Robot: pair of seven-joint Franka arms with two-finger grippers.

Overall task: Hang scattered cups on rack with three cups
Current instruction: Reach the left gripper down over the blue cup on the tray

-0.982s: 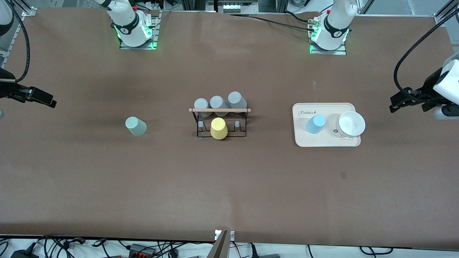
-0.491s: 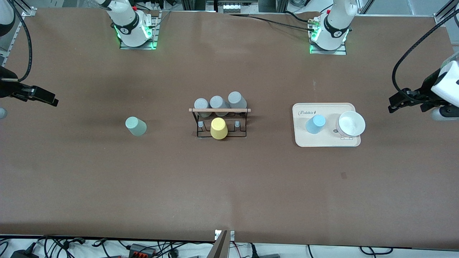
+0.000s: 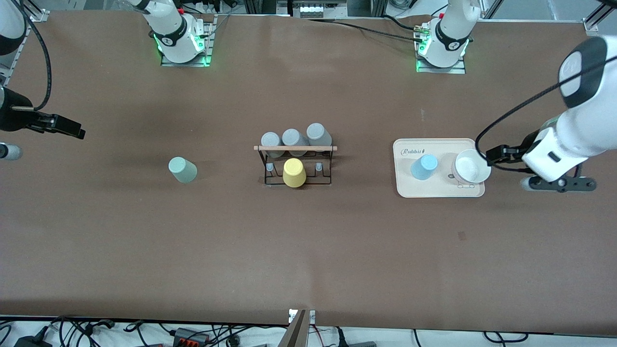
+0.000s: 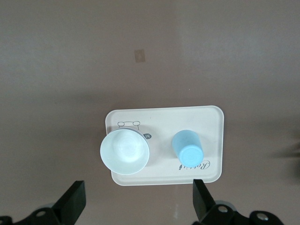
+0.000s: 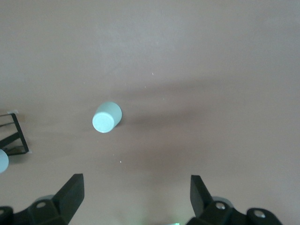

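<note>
The pale sage green cup (image 3: 182,169) stands on the bare table toward the right arm's end; it also shows in the right wrist view (image 5: 107,117). The light blue cup (image 3: 424,166) stands on the beige tray (image 3: 441,192); it also shows in the left wrist view (image 4: 187,149). The black wire rack (image 3: 295,164) with its wooden rod stands mid-table. My left gripper (image 3: 501,155) is open and empty (image 4: 138,206), in the air beside the tray's edge by the white bowl. My right gripper (image 3: 60,126) is open and empty (image 5: 137,197), over the table's end, well away from the sage cup.
A yellow cup (image 3: 294,172) sits on the rack's nearer side, and three grey cups (image 3: 292,138) sit along its farther side. A white bowl (image 3: 471,166) stands on the tray beside the blue cup. The tray's rim shows in the left wrist view (image 4: 211,117).
My left arm has swung in from the table's end to just beside the tray. My right gripper has shifted slightly inward. The cups have not moved.
</note>
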